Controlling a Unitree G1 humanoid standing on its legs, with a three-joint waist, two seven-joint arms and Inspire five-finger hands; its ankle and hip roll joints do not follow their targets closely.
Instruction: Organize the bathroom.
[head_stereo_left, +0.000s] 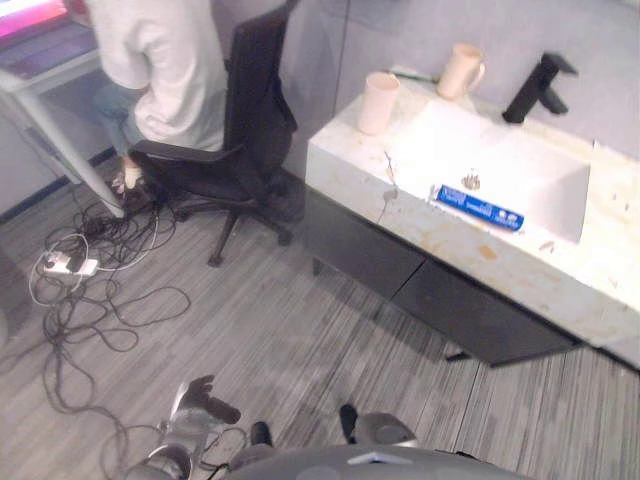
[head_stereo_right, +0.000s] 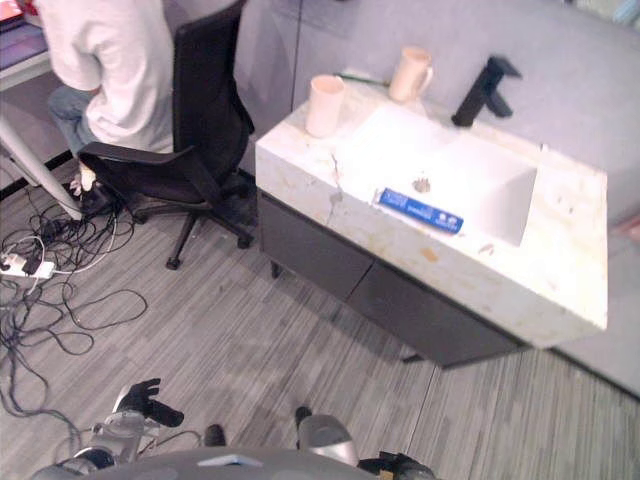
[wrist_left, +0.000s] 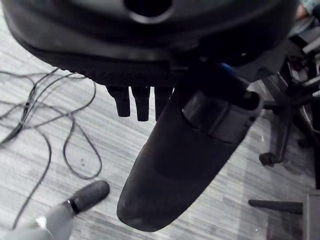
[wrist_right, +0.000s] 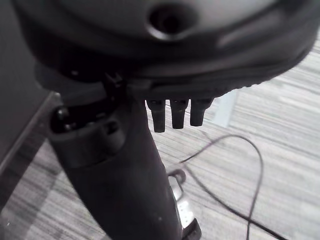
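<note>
Left robot hand (head_stereo_left: 205, 405) and right robot hand (wrist_right: 172, 112) are being held low, relaxed, nothing grasped.
Approach step: the surface (head_stereo_left: 350, 160) is being faced from well apart; blue toothpaste tube (head_stereo_left: 479, 208) needs reaching next.

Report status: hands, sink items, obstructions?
Left hand low, open, empty. Right hand open. Blue toothpaste tube lies on counter's front edge; two cups on counter. Person in office chair beside vanity.
</note>
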